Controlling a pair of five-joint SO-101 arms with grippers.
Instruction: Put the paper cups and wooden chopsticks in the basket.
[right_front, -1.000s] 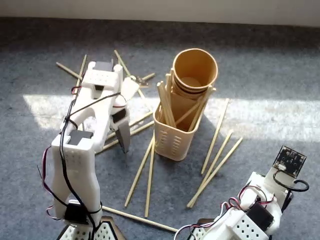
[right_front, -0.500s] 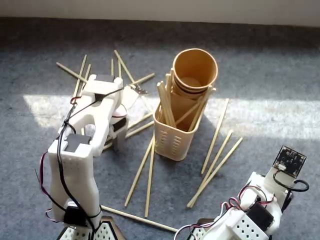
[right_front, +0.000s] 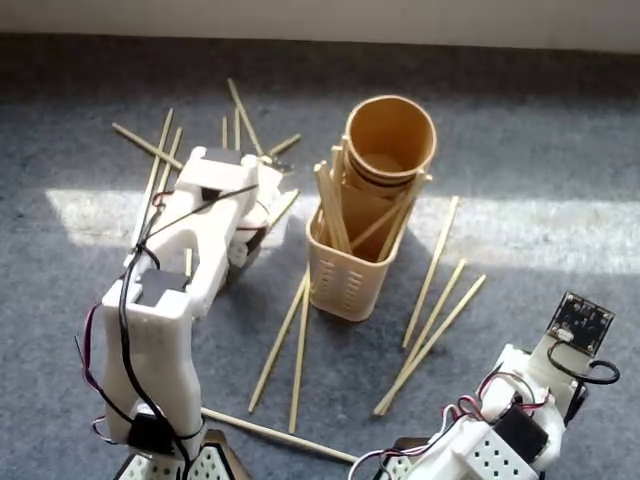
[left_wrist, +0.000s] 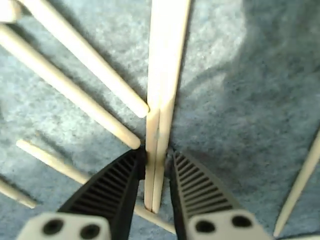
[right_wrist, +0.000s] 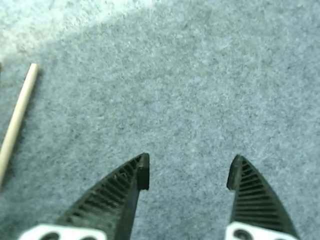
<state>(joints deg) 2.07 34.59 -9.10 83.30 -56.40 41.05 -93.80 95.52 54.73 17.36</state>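
Left wrist view had the left jaws drawn in against either side of a pair (left_wrist: 165, 75) of chopsticks lying flush together on the grey table (left_wrist: 240, 100). The ribbed pads (left_wrist: 197, 192) looked to be touching the wood close to its near end, with the long remainder running away ahead. Other sticks (left_wrist: 85, 55) lay slanted just beside it.

To my eye such a pair would be very light, stiff and smooth. Squeezed across its width it should stay together, but gripped this near the end it might pivot or slide in the ribs. A hold nearer the middle seemed safer, and gentle pressure would be enough.

From the high view, the left arm (right_front: 200, 235) was bent over the scatter to one side of the basket (right_front: 345, 275). The basket stood upright holding stacked cups (right_front: 390, 140) and several sticks (right_front: 330, 205), and more loose ones (right_front: 432, 290) lay on its far side.

The right jaws stood wide open and empty over the table, a lone stick (right_wrist: 17, 120) off to one side.
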